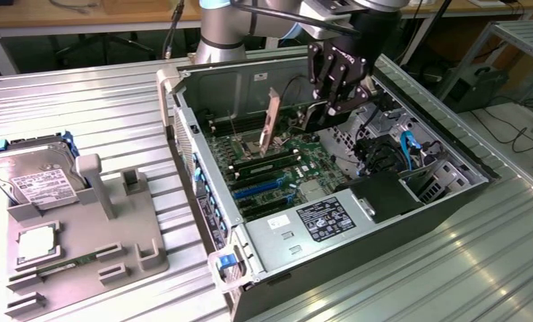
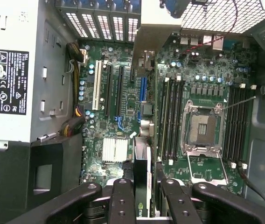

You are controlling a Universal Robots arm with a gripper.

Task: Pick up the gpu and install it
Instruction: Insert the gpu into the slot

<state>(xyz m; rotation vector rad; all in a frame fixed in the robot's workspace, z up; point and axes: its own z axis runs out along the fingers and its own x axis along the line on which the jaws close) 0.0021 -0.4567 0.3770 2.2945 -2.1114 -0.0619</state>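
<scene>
On the exterior view's left we see a hard drive point(image 1: 35, 176) on its gray stand point(image 1: 87, 248); at center, the gripper point(image 1: 331, 107), fingers point(image 2: 123, 205) clamped on the gpu point(image 2: 142, 186), edge-on over the motherboard point(image 2: 123, 107) inside the open PC case point(image 1: 338, 255).

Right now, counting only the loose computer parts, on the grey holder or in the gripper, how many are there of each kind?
hard drive, on the grey holder: 1
processor chip, on the holder: 1
memory stick, on the holder: 1
gpu, gripped by the gripper over the motherboard: 1
Total: 4
</scene>
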